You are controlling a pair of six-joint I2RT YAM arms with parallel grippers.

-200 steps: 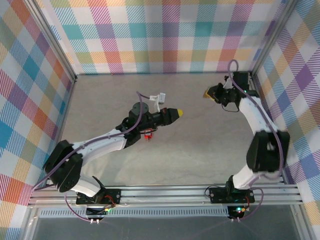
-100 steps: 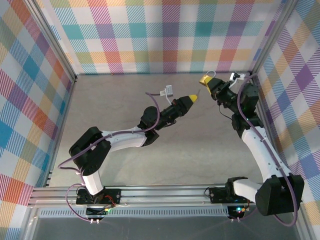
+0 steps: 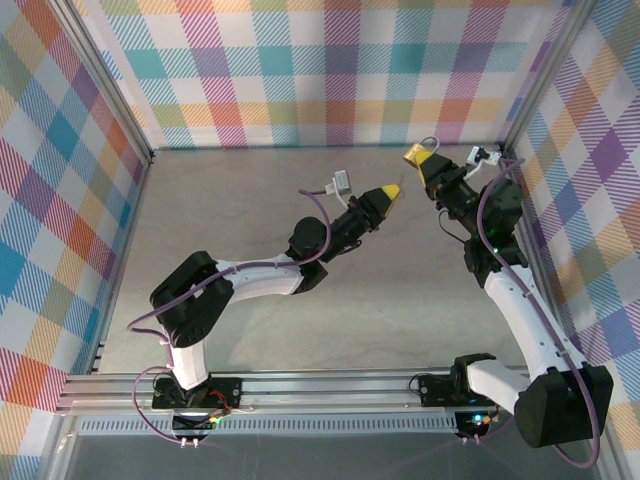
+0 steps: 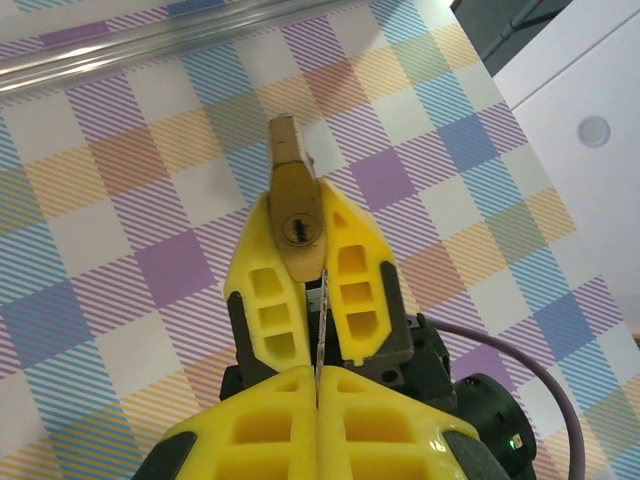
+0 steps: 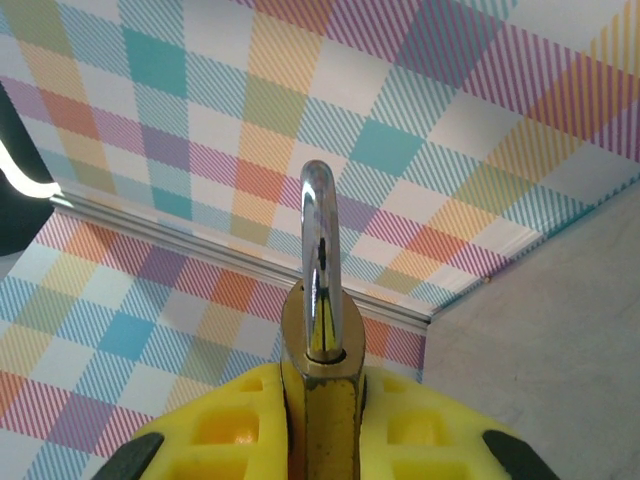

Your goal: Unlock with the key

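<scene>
A brass padlock point(image 4: 297, 205) is held up off the table, its keyhole point(image 4: 297, 231) facing my left wrist camera. My right gripper point(image 3: 427, 166) is shut on the padlock body point(image 5: 322, 400), and the steel shackle point(image 5: 318, 255) sticks up closed into the body. My left gripper point(image 4: 318, 378) is shut on the key point(image 4: 322, 325), a thin metal blade seen edge-on. The key's tip sits just below and slightly right of the keyhole, outside it. In the top view my left gripper point(image 3: 391, 191) is close to the left of the padlock point(image 3: 414, 156).
Both grippers hang above the back right part of the grey table point(image 3: 240, 200). The plaid back wall point(image 3: 330, 70) and right wall point(image 3: 580, 150) stand close behind the padlock. A purple cable point(image 3: 315, 205) loops off my left wrist.
My left gripper has risen and moved right with the key, up to the padlock. The right gripper has raised and turned the padlock.
</scene>
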